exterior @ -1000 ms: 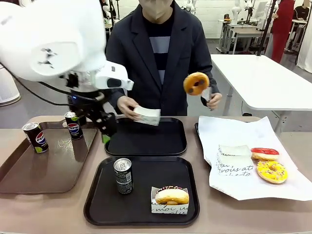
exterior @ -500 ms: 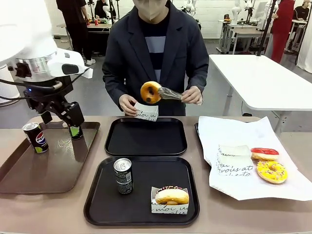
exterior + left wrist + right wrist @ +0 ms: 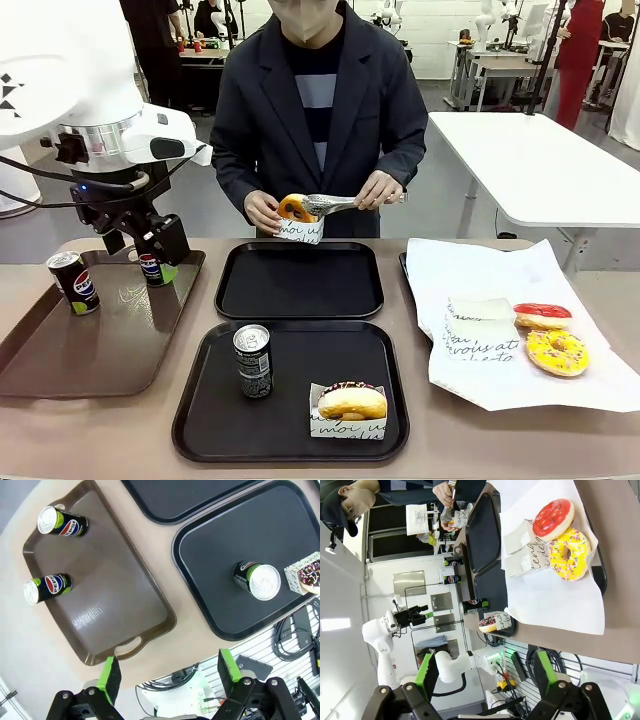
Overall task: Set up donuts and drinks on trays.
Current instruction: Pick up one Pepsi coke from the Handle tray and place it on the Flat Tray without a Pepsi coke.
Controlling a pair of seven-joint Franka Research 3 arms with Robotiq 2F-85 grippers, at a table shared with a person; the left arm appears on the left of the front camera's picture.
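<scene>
Far side of table: the person's hand (image 3: 380,188) holds tongs (image 3: 335,203) clamped on a glazed donut (image 3: 295,207). The donut is at the mouth of a paper sleeve (image 3: 300,232) held in the other hand (image 3: 258,212), above the far black tray (image 3: 300,290).
Near black tray (image 3: 300,452): an upright grey can (image 3: 252,360) and a sleeved donut (image 3: 351,402), standing apart.
Brown tray (image 3: 60,365): a Pepsi can (image 3: 73,281) at the left and a second Pepsi can (image 3: 150,268) at the far end, both upright.
White paper (image 3: 480,270): a red-iced donut (image 3: 543,315), a yellow donut (image 3: 558,351) with sprinkles, and spare sleeves (image 3: 483,335). A dark edge shows beneath the paper, possibly another tray.
Left wrist view, from above: the can tops show as silver discs, and the sleeved donut's top is chocolate with sprinkles. The front view shows its golden side too.
Right wrist view, rolled sideways: the red and yellow icing is seen face-on, with only the yellow donut's hole plain.
Left gripper (image 3: 168,672): jaws spread wide with nothing between them. In the front view it hangs before the second Pepsi can; the wrist view puts both cans well apart from the fingers.
Right gripper (image 3: 486,672): jaws wide apart, holding nothing.
</scene>
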